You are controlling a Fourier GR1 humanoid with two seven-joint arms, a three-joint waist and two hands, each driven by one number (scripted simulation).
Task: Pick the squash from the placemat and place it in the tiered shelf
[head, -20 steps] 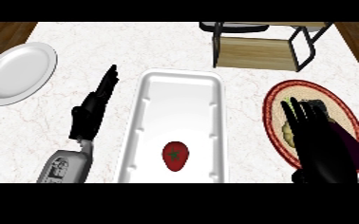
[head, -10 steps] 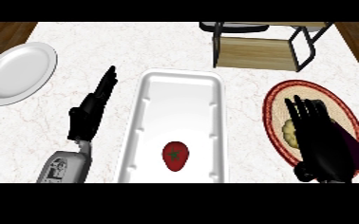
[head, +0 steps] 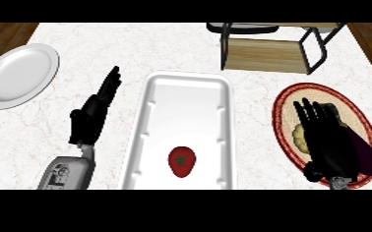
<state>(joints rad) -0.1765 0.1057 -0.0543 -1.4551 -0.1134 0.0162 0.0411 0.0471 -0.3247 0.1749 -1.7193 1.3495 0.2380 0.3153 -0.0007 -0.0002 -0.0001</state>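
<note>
**Over the placemat, right hand above the squash**

On the placemat (head: 285, 109), right of the white tray (head: 156, 128), I have my right hand (head: 330, 142) spread, fingers straight, covering the squash (head: 299, 136). Only a pale yellow, bumpy edge peeks out at the hand's left, so I cannot judge its long axis. My left hand (head: 93, 114) rests open left of the tray. Beyond the placemat stands the tiered shelf (head: 272, 54).

Marbled smooth counter (head: 181, 49), glossy white tray (head: 185, 91), wood-and-dark-metal shelf (head: 269, 54), woven-looking placemat (head: 287, 103), matt black hand (head: 330, 140)
</note>
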